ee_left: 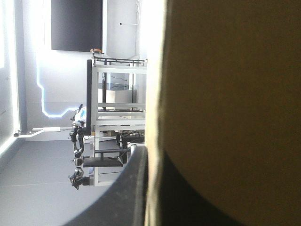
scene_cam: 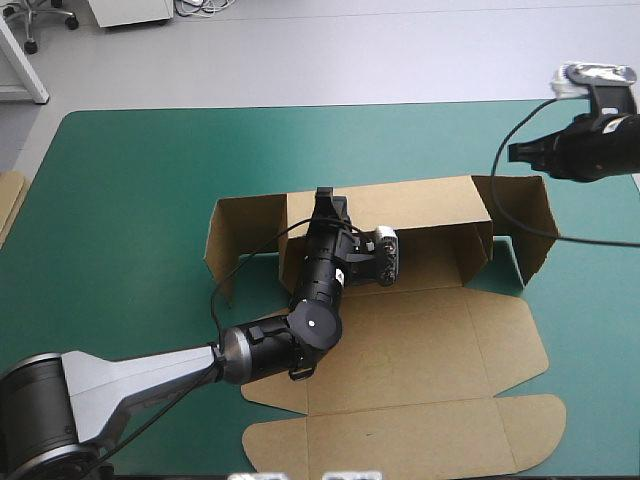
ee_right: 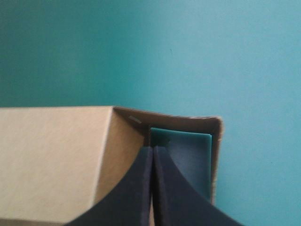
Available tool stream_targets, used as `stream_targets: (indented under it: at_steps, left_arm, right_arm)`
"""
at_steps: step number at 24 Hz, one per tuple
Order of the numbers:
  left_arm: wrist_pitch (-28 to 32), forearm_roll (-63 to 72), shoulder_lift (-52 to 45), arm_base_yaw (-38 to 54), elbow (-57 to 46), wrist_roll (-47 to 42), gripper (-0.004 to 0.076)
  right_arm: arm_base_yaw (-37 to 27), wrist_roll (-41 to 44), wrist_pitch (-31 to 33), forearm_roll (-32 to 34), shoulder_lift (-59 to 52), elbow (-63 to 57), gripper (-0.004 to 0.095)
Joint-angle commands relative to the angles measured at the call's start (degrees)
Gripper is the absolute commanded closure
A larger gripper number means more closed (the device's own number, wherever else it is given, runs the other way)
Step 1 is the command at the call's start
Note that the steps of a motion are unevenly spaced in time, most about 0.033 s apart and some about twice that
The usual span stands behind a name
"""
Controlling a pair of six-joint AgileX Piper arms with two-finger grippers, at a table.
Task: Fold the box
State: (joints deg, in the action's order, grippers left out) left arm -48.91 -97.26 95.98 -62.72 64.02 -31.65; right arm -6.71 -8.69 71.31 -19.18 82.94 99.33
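We've got the box (scene_cam: 400,350) lying mid-table (scene_cam: 120,200), left gripper (scene_cam: 324,200) pinched on its raised far wall (scene_cam: 420,205), right gripper (ee_right: 153,150) closed and empty above the far-right flap (scene_cam: 530,225); it looks like light, stiff, crease-prone board, so we'd grip edges near the folds.

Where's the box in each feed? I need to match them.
High view: the box mid-table, walls raised, left gripper at its back wall.
Left wrist view: the box close up, between the fingers.
Right wrist view: the box's raised corner under the right gripper.
Shared: teal-green cover, high and right wrist views only.
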Motion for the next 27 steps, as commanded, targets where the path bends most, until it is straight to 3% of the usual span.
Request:
stream_targets:
  at_steps: [1, 6, 16, 20, 27]
  left_arm:
    - [-2.1, -5.4, -3.0, -0.1, 1.4, -1.4, 0.0734]
    - [-0.5, -5.1, -3.0, -0.1, 1.4, -1.4, 0.0734]
    - [-0.1, -4.1, -3.0, -0.1, 1.4, -1.4, 0.0734]
    - [-0.1, -4.1, -3.0, -0.1, 1.4, -1.4, 0.0734]
    - [-0.8, -2.9, -3.0, -0.1, 1.4, -1.4, 0.0734]
  right_arm:
    - [-9.2, -4.2, -0.2, -8.5, 2.5, 2.1, 0.0928]
    - [-13.5, -5.8, -3.2, -10.9, 7.6, 2.2, 0.0928]
    - [-13.4, -9.1, -3.8, -21.6, 18.4, 6.9, 0.0927]
    - [-12.9, -11.4, 0.0, -20.9, 19.1, 7.0, 0.0927]
    - [-9.2, -11.4, 0.0, -19.9, 19.1, 6.8, 0.0927]
